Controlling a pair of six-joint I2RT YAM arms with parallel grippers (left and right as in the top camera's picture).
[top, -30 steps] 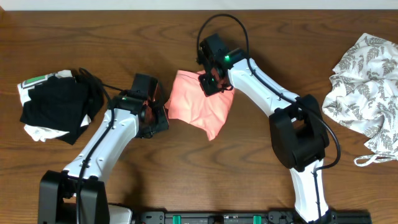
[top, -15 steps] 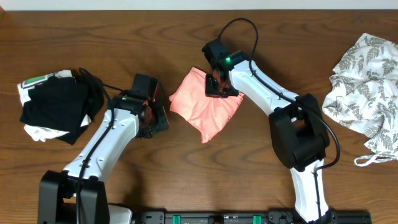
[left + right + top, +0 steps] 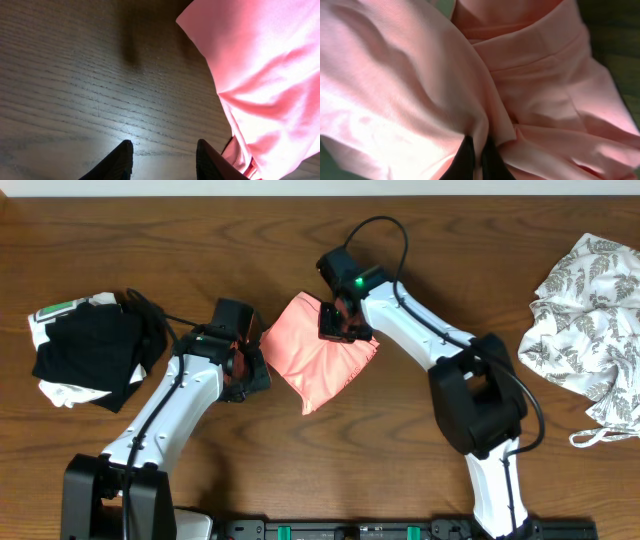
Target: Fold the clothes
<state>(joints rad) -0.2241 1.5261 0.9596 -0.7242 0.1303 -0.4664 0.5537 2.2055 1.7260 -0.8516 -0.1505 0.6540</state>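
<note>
Left of T-shirt point(image 3: 315, 360), black-and-white bundle point(image 3: 85, 355)

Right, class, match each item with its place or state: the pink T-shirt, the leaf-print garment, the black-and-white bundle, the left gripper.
Column one:
1. salmon-pink T-shirt
2. leaf-print garment
3. black-and-white bundle
4. left gripper

Column two:
A. open, holding nothing
B. crumpled at the far right
C. pinched by the right gripper
D. heaped at the far left

Pairs: 1-C, 2-B, 3-D, 4-A
</note>
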